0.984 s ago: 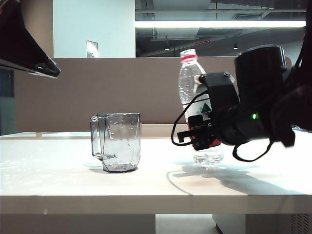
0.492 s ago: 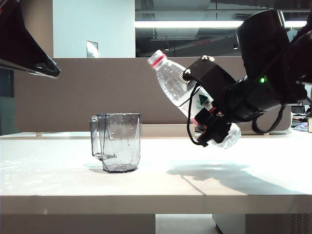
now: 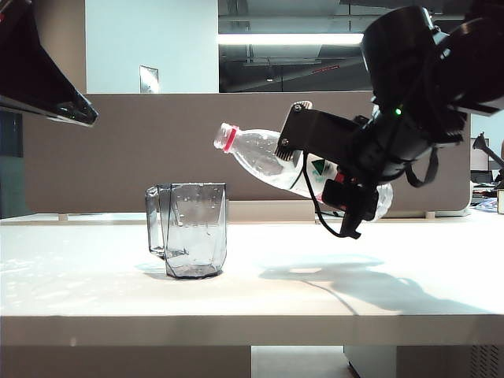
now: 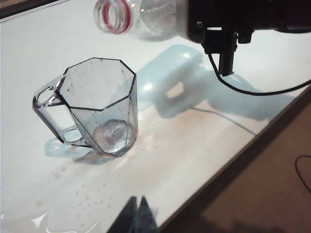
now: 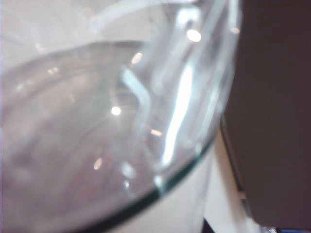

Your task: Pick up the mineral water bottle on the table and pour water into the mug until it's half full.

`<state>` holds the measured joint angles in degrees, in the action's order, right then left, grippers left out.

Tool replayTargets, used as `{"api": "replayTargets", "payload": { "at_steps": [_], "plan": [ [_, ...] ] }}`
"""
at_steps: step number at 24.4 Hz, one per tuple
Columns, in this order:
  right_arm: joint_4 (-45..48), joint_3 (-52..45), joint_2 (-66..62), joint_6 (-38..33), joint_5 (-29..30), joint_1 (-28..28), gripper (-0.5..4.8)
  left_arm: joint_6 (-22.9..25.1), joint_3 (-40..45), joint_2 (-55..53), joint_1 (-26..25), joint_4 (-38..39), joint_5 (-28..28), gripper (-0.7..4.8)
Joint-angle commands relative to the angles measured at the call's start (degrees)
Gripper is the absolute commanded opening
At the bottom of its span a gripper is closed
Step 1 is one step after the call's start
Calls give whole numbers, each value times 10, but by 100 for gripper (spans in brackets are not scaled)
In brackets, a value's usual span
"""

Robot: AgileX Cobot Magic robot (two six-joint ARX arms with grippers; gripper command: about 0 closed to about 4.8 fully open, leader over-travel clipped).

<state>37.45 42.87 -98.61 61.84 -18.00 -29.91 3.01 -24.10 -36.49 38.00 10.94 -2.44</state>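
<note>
Already tipped nearly level, the bottle (image 3: 272, 161) hangs above and right of the mug (image 3: 193, 228), clamped by the right gripper (image 3: 335, 177). Its open mouth is above the right edge of the rim. The left gripper's (image 4: 137, 218) fingers are mostly cropped; spread unreadable.

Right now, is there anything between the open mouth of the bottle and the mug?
Nothing: in the exterior view only air separates the mineral water bottle, tilted in the right gripper, from the mug.
</note>
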Motion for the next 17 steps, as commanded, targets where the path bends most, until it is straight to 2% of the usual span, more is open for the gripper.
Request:
{"api": "replayTargets", "payload": {
  "at_steps": [1, 9, 17],
  "plan": [
    [2, 22, 6, 64, -5, -1, 229, 0, -2, 1, 0, -7, -2, -1],
    [1, 50, 7, 172, -5, -1, 229, 0, -2, 1, 0, -7, -2, -1],
    [0, 65, 6, 231, -19, 0, 230, 0, -2, 1, 0, -7, -2, -1]
  ]
}}
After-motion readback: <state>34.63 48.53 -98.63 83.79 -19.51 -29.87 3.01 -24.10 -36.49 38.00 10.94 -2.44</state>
